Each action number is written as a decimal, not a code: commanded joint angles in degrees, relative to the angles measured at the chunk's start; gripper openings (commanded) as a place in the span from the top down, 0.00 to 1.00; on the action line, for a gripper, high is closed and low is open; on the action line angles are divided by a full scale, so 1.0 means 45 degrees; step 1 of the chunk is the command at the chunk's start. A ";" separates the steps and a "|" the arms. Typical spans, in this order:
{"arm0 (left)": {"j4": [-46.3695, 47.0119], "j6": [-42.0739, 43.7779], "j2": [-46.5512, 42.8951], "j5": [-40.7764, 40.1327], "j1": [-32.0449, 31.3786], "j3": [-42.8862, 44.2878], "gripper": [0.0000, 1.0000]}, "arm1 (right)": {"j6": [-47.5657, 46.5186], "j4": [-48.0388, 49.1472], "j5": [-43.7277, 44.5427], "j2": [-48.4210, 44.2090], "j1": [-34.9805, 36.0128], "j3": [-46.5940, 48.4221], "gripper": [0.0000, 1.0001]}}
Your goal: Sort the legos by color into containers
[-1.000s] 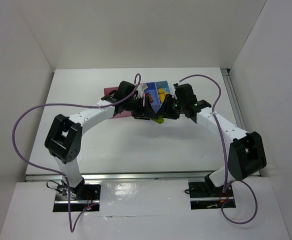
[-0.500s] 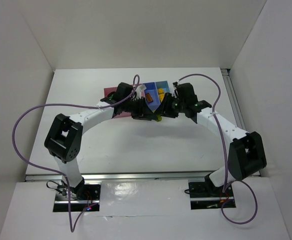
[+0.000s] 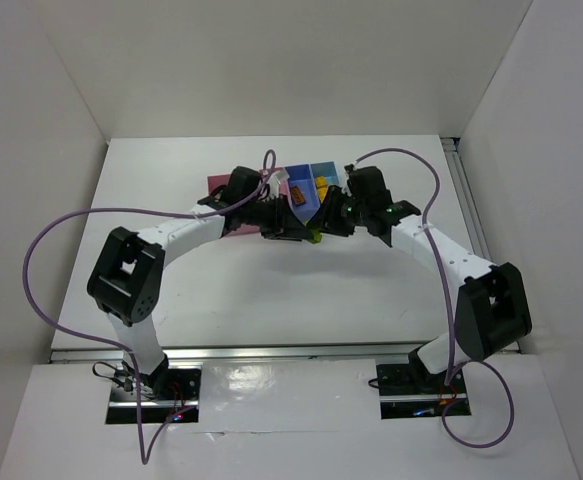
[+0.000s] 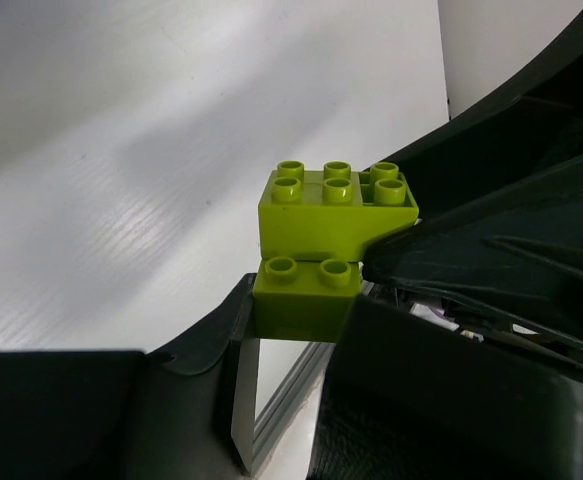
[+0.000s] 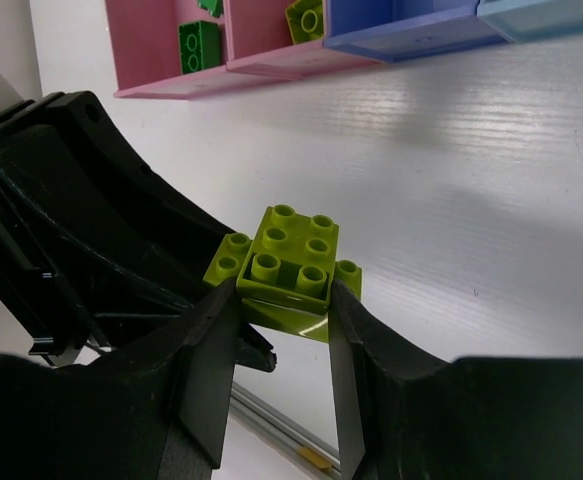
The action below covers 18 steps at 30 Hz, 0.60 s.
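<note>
Two lime green legos are stuck together in the air well above the table. My left gripper (image 4: 301, 315) is shut on the lower lime lego (image 4: 306, 300). My right gripper (image 5: 283, 300) is shut on the upper lime lego (image 5: 291, 262), whose studs face the camera. In the top view this pair (image 3: 314, 236) hangs between both grippers, just in front of the containers (image 3: 217, 186). The wide pink bin (image 5: 141, 60) holds a dark green lego (image 5: 199, 45). In the narrow pink bin (image 5: 261, 40) lies another lime lego (image 5: 306, 18). The blue-purple bin (image 5: 401, 25) and the light blue bin (image 5: 541, 18) follow.
An orange-brown lego (image 3: 297, 195) and a yellow lego (image 3: 322, 184) show in the bins behind the grippers. Both arms arch inward and meet at the table's middle. White walls close in the left, back and right. A metal rail (image 3: 271, 352) runs along the near edge.
The left gripper's jaws have closed on the lower lime lego. Both grippers have stayed almost in place. The right gripper's hold is unchanged.
</note>
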 commanded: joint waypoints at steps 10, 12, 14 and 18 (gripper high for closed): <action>-0.1069 0.1124 -0.0312 -0.0643 0.0654 0.0388 1.00 | 0.0442 -0.0070 0.1105 0.0599 -0.0842 0.1682 0.87; -0.1225 0.1280 -0.0311 -0.0953 0.0654 0.0390 1.00 | 0.0559 0.0225 0.0674 0.0754 -0.0959 0.1837 0.87; -0.1497 0.1396 -0.0311 -0.1227 0.0808 0.0757 1.00 | 0.0559 0.0225 0.0672 0.1203 -0.0960 0.2207 0.87; -0.3329 0.1398 -0.0158 -0.4365 0.1083 0.2766 1.00 | 0.0268 -0.0379 0.1471 0.1596 -0.0960 0.3243 0.87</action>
